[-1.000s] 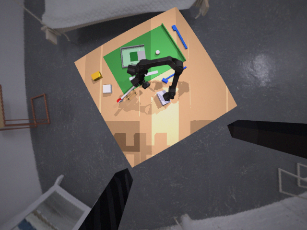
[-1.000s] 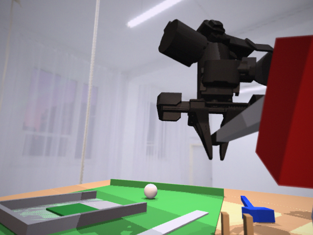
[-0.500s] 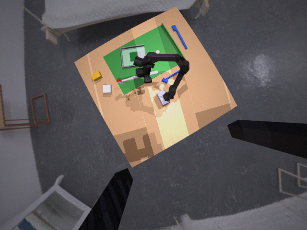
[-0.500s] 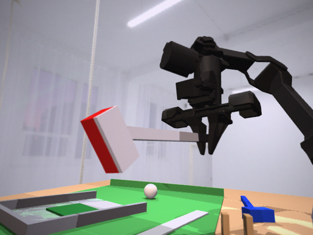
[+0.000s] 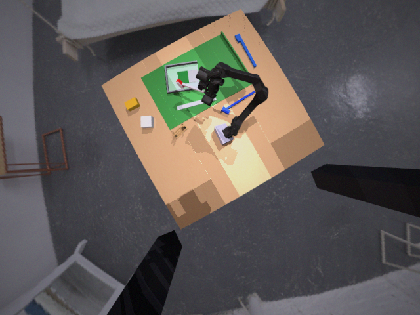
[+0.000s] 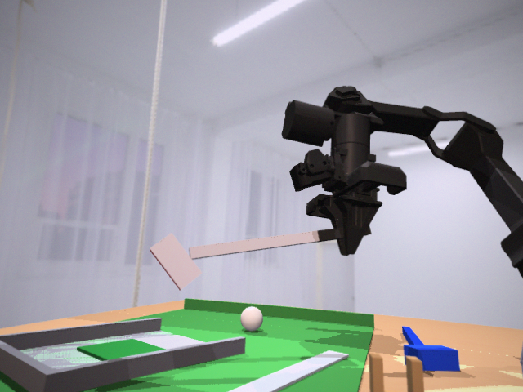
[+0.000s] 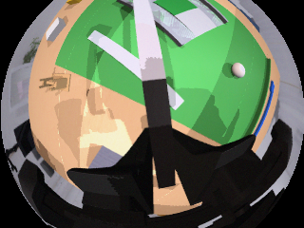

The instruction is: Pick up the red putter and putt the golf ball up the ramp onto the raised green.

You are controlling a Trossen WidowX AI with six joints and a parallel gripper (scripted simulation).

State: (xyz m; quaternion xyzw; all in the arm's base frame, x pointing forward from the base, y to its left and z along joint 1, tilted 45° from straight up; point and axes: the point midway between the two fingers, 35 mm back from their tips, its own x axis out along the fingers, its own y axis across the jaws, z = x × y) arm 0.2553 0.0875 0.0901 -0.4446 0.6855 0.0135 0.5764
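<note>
My gripper (image 6: 346,242) pinches the dark handle end of the red putter (image 6: 253,245), held in the air above the green mat (image 6: 295,337). Its shaft reaches out over the mat toward the grey-walled raised green (image 6: 113,349). Farther back, the golf ball (image 6: 252,318) sits on the mat.

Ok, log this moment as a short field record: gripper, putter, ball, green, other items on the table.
gripper: shut on the dark grip end of the red-headed putter
putter: lifted off the table, shaft near level, head hanging over the framed area
white golf ball: resting on the green mat, untouched
raised green: inside grey frame, nothing on it
other items: two blue putters, yellow block, white block
</note>
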